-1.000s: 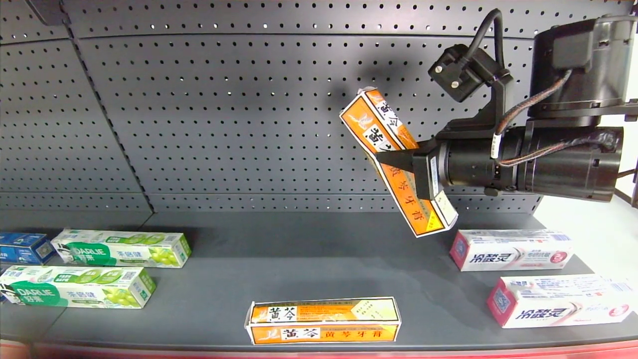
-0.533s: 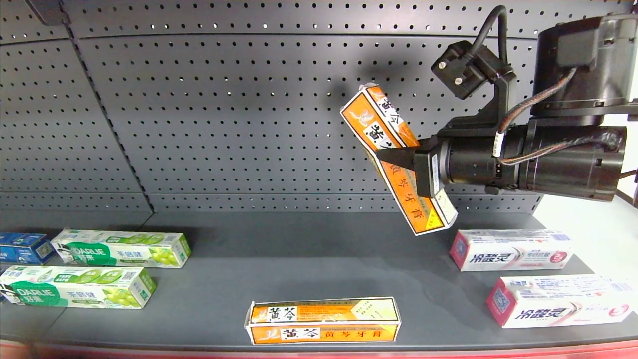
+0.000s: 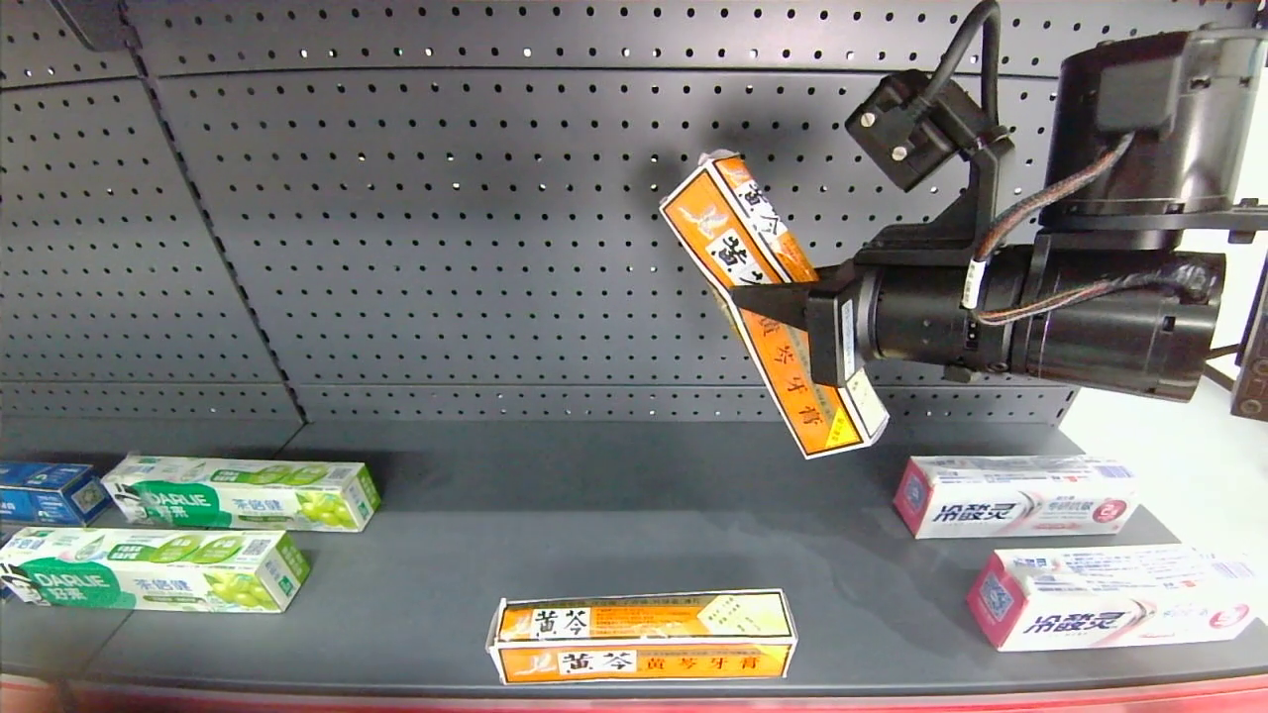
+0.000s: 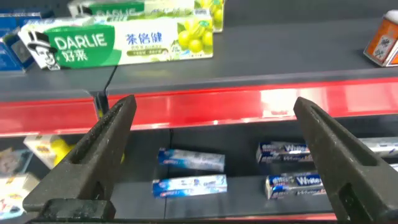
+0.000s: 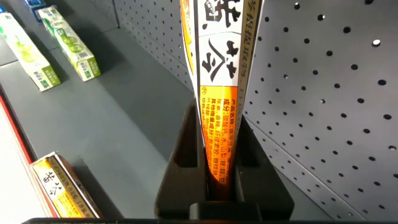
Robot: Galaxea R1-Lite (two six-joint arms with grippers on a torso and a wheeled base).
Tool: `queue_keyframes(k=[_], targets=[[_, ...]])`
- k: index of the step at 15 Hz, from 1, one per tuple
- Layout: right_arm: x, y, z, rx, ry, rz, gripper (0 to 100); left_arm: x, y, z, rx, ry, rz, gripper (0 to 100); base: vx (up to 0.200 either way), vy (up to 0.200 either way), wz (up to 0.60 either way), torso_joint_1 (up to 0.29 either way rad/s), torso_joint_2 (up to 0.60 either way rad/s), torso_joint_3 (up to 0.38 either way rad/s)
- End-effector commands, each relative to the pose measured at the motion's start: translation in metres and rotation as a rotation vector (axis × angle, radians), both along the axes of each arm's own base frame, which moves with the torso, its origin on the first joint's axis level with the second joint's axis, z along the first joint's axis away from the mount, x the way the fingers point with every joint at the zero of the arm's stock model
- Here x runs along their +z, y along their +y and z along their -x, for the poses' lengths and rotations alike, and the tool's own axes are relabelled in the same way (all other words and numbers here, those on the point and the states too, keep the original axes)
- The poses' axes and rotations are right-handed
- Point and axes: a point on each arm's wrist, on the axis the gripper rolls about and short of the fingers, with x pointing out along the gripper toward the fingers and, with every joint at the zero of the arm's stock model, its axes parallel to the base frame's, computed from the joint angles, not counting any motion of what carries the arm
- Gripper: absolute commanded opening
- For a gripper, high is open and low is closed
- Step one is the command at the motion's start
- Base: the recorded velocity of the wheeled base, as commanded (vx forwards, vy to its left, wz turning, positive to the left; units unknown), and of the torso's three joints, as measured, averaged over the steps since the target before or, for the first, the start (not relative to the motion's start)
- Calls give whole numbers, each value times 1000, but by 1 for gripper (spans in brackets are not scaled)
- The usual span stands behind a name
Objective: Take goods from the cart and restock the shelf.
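At the front edge of the shelf (image 3: 594, 515), nearest the robot, the lying orange box (image 3: 642, 636) rests flat with its long axis running left to right along that edge; take it as the mark for everything else. Below it and off to its left, under the red edge strip (image 4: 199, 106), the left gripper (image 4: 211, 155) hangs with its jaws spread wide and nothing between them (too low and too far aside to be the arm for this job, I judge). On the same shelf, the green boxes (image 3: 158, 569) lie well to the left of the mark and the white-and-red boxes (image 3: 1015, 495) well to its right, leaving bare shelf straight behind it. Above that bare stretch, up and to the right of the mark and farther back, the right gripper (image 3: 783, 305) is clamped on the held orange box (image 3: 733, 233) about its middle, clear of the shelf and well in front of the pegboard back (image 3: 446, 248). This box runs crosswise through the jaws, its long axis steeply tilted: upper end leaning left, lower end down and to the right. So the relation that counts is the mismatch of axes: the held orange box likely needs turning level, parallel to the mark, then lowering leftward into the gap just behind it
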Motion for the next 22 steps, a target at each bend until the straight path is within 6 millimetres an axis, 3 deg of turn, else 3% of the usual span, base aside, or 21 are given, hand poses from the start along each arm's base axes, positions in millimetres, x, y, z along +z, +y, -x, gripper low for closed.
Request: queue_keyframes(k=[1,7,9,11,19,22], targets=[[1,0,0,8,0,0,0,-1,0,2,-13,-30,1,100,0,0,0,0,0,0],[-7,10,1,59,25,22,0,-1,0,2,-13,-30,0,100,0,0,0,0,0,0],[-18,10,0,78,38,118,0,-1,0,2,-13,-30,0,100,0,0,0,0,0,0],[-24,3,-7,110,52,201,0,-1,0,2,-13,-30,0,100,0,0,0,0,0,0],[-71,28,-37,224,78,360,0,-1,0,2,-13,-30,0,100,0,0,0,0,0,0],[-79,35,-43,256,114,436,0,-1,0,2,-13,-30,0,100,0,0,0,0,0,0]])
